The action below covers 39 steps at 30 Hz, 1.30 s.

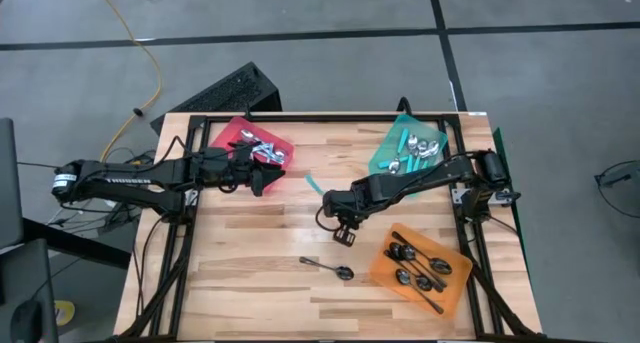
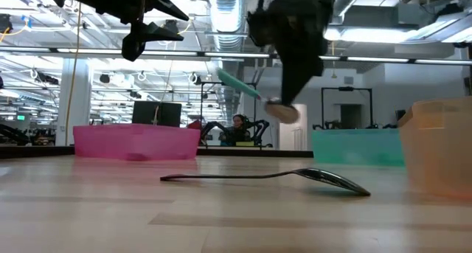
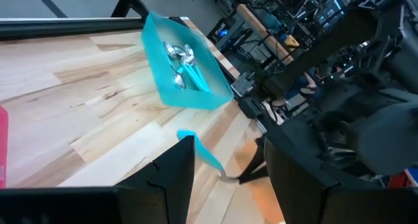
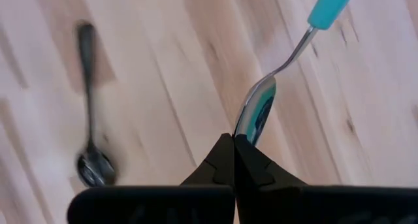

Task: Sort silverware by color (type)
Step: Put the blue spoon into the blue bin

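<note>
I have the right end effector (image 4: 234,140) clenched on the very tip of a teal-handled spoon's (image 4: 258,110) bowl, lifted clear of the worktop (image 1: 250,263) near its middle. That thin pinch worries me: the handle hangs out to one side, so a quick swing toward the teal tray (image 1: 385,155) could twist the spoon loose and drop it. The left end effector (image 1: 262,175) hovers released by the red tray (image 1: 225,135), holding nothing.

One black spoon (image 1: 328,268) lies alone on the wood, just beside my path; a low sweep could knock it.

The teal tray holds several teal-handled spoons, the red tray a small heap of silver spoons (image 1: 262,147), and the orange tray (image 1: 385,273) a row of black spoons (image 1: 420,266).
</note>
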Motion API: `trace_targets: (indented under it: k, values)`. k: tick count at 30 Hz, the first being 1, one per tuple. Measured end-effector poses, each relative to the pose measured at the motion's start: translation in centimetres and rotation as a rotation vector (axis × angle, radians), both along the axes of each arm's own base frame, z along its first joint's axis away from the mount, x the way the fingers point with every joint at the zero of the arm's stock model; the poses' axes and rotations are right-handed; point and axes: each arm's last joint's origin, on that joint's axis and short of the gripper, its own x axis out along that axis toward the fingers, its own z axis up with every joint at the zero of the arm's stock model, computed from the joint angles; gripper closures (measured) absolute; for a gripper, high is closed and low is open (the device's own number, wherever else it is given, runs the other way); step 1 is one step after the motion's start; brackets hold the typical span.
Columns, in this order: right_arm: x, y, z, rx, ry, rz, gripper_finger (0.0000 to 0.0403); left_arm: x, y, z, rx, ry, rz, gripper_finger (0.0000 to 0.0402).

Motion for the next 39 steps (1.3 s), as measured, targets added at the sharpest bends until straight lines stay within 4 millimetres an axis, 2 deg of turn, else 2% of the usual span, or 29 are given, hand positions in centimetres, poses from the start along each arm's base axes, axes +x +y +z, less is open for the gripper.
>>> trace_targets:
  k: [9,19,33,37,39]
  values:
    - [1.5,0.1,0.9,-0.046,-0.183,0.007,0.0389,0.1,-0.2,0.3,0.031,-0.021,-0.024,0.0232]
    - [2.9,0.0,1.8,-0.024,-0.354,-0.01,0.0389,0.4,-0.9,1.1,0.127,-0.083,-0.079,0.0232]
    - [3.8,-0.2,2.6,-0.009,-0.479,-0.024,0.0389,0.5,-0.9,0.7,0.124,-0.061,-0.071,0.0207]
    - [3.3,-1.2,3.4,-0.024,-0.488,-0.013,0.0389,0.5,-0.9,0.8,0.098,-0.076,-0.072,0.0205]
    - [2.9,-2.2,4.4,-0.033,-0.508,-0.02,0.0389,0.5,-0.9,0.8,0.084,-0.075,-0.072,0.0205]
